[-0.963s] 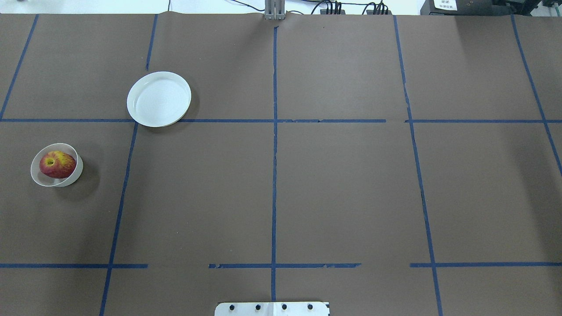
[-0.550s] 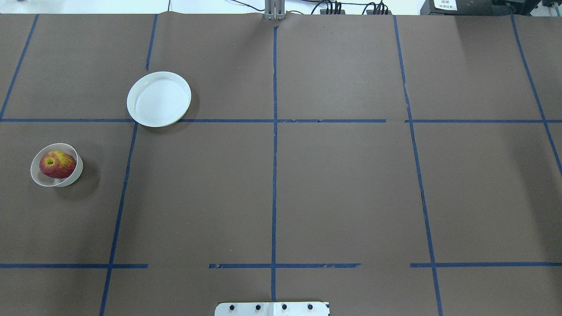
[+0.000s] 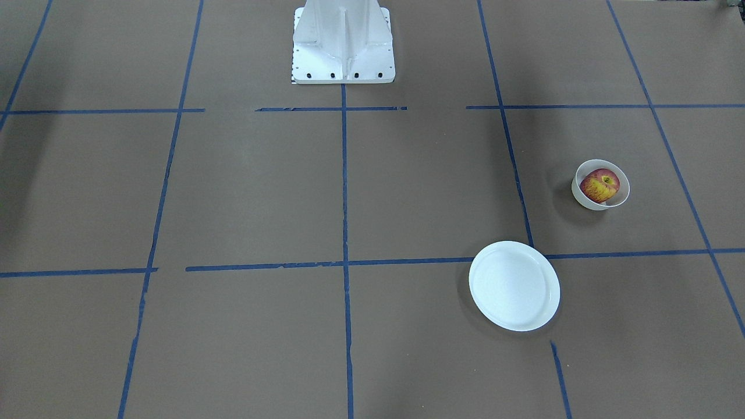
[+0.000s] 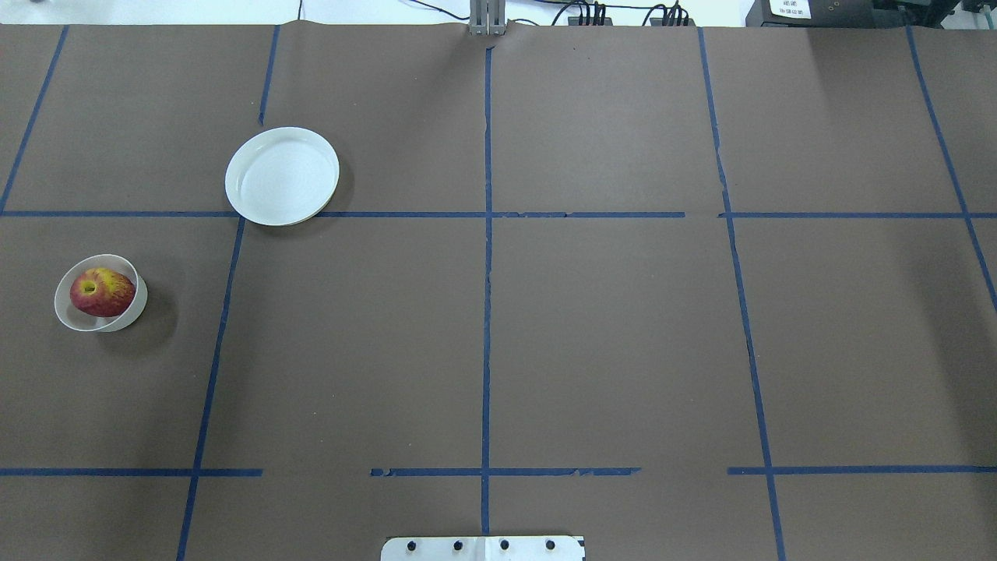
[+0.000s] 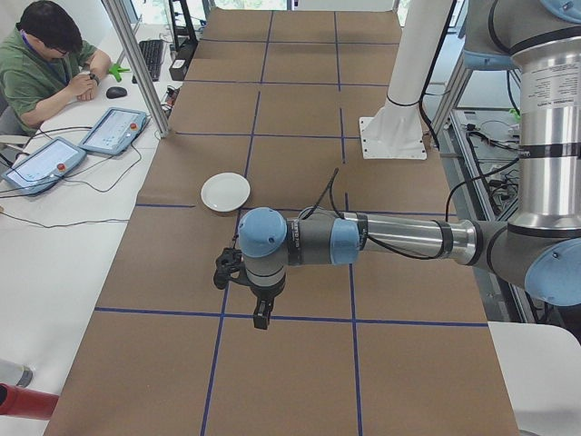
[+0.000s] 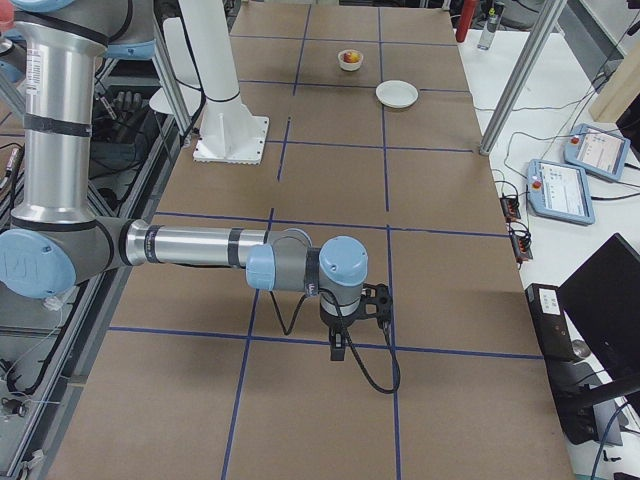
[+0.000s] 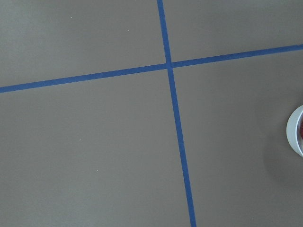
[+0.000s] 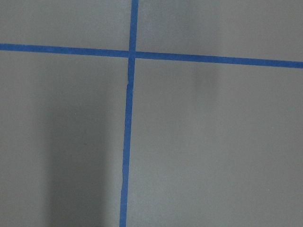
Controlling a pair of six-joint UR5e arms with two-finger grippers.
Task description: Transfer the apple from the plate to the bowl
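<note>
Apple in bowl, apart from left end effector.

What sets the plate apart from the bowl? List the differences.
The plate is wide and flat; the bowl is smaller and deeper. The plate is empty; the bowl holds the apple. The plate overlaps a blue tape crossing; the bowl stands clear of the tape. Both are round and white.
</note>
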